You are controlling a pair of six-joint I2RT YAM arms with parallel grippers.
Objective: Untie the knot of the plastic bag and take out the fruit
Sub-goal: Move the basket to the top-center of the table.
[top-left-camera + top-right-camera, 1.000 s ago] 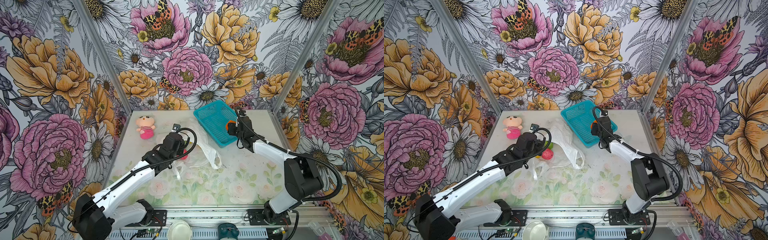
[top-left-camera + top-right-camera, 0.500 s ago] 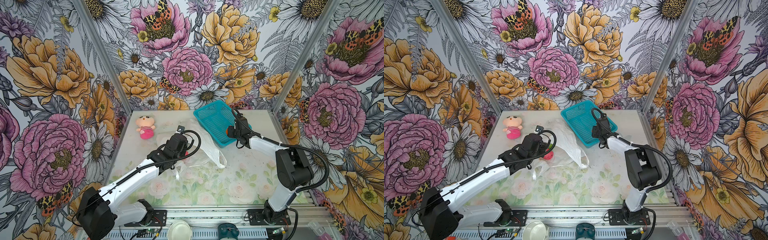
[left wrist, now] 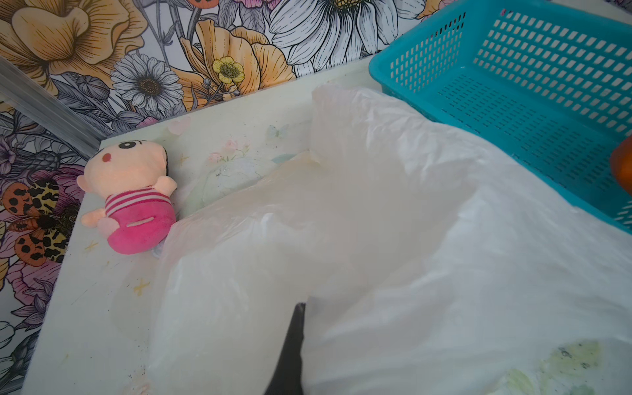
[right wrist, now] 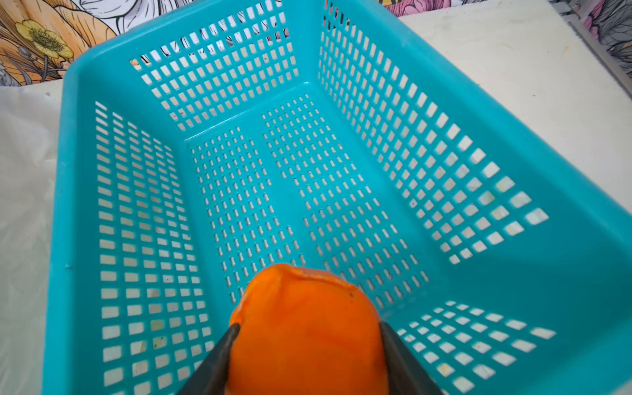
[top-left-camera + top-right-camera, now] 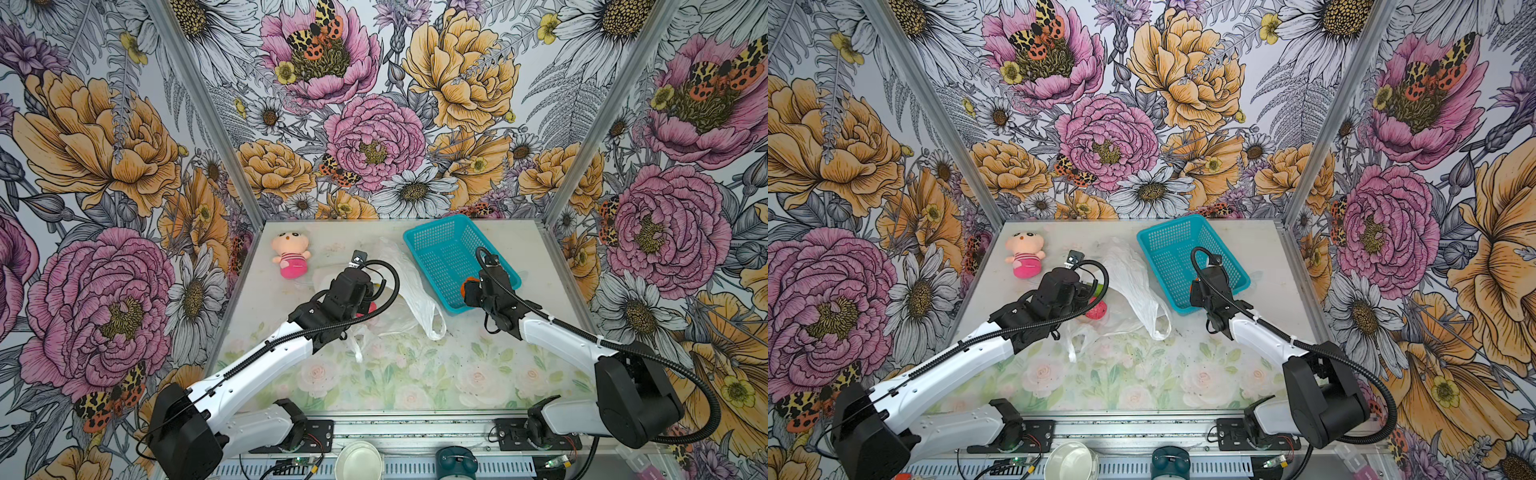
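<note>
Right jaws clamp the orange fruit [image 4: 307, 328] low over the teal basket [image 4: 342, 85], probably to drop it in, while left jaws, closed, seem to pinch the plastic bag [image 3: 410, 205] and hold it up, pink-red fruit [image 5: 1096, 309] beside them.

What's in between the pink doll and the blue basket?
The crinkly white plastic bag lies between the doll and the basket, as the left wrist view shows.

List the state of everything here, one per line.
plastic bag: untied, held up by the left gripper
teal basket: upright, empty
orange fruit: held over the teal basket
right gripper: shut on orange fruit
left gripper: shut, at the plastic bag
pink-red fruit: in the bag
plush doll: lying face up
</note>
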